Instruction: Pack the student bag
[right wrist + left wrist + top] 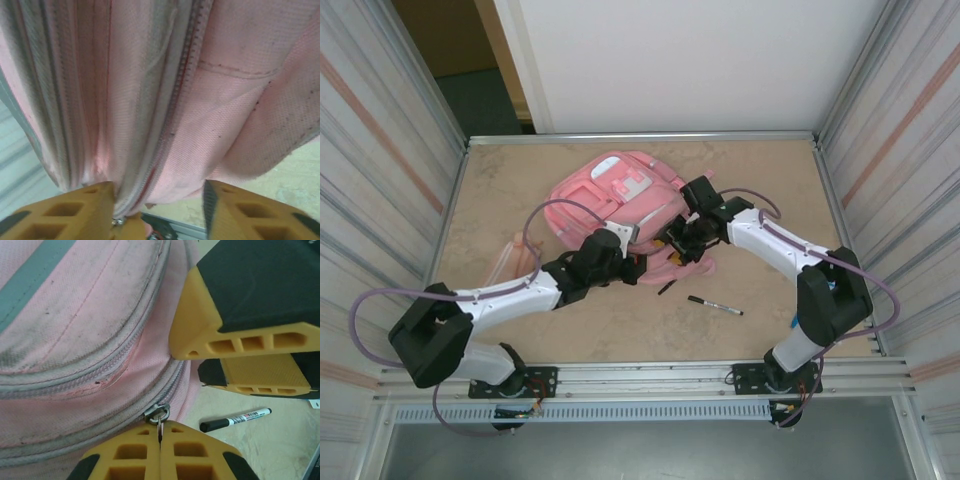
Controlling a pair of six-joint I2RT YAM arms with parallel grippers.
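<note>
The student bag, a soft pink backpack with a white patch, lies at the middle back of the table. My left gripper is shut on the metal zipper pull at the bag's near edge; from above it sits at that edge. My right gripper stands open against the bag's pink fabric, with a zipper seam running down between its fingers. In the top view it is close beside the left one. Its yellow fingers hang just above the left gripper in the left wrist view.
A black-capped white marker lies on the table in front of the bag, to the right of the left gripper. A short dark stick lies near it. A pale pink pouch rests at the left. Metal walls enclose the table.
</note>
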